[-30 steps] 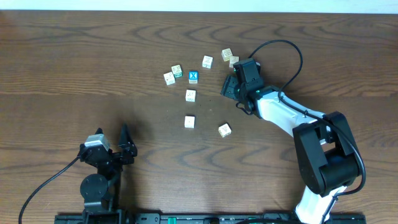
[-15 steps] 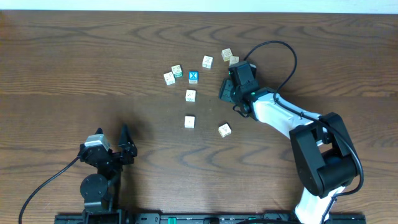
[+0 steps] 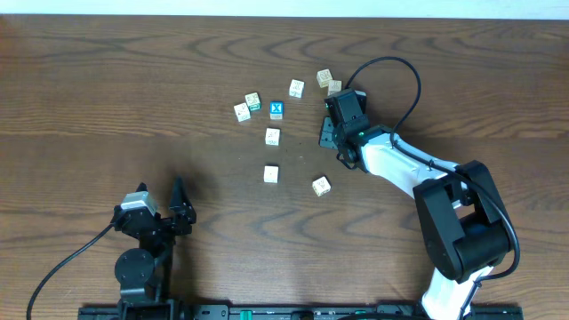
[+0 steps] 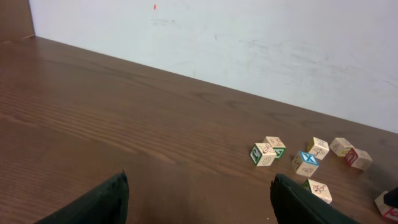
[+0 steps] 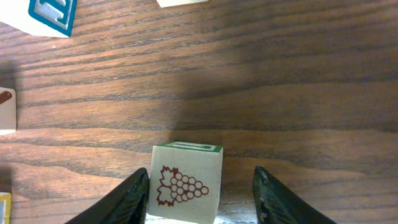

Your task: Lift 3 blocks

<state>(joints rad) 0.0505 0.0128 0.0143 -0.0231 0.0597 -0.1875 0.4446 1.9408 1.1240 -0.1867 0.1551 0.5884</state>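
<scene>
on the wooden table (image 3: 98, 98), low at the left, the left gripper (image 3: 181, 206) hangs with its jaws spread wide and nothing between them. its wrist view shows only bare wood between the two dark fingers (image 4: 93, 202), with the blocks well off toward the white wall (image 4: 249, 50).

further right the blocks lie scattered. a white and green one (image 3: 242, 112) and a green-edged one (image 3: 252, 101) lie just beside each other. below them one pale block (image 3: 272, 136) lies on its own and a second pale block (image 3: 270, 174) lies nearer the front edge. the blue x cube (image 3: 276, 110) is just right of the green-edged one, with another pale cube (image 3: 296, 88) above it. a third pale block (image 3: 321, 186) lies tilted, lower and to the right. two tan cubes (image 3: 329, 83) touch near the back.

just below those two, the right gripper (image 5: 202, 194) is down at the table. its jaws stand apart around the grape block (image 5: 185, 185), a cream cube with a reddish bunch of grapes on its facing side and a green-edged top. it stands square on the wood. one finger (image 5: 129, 199) is against its side, while the other finger (image 5: 277, 199) stands off with a gap of table showing. from overhead this block is hidden under the gripper. the white right arm (image 3: 400, 164) runs back to its black base, a black cable (image 3: 396, 64) looping above it.
</scene>
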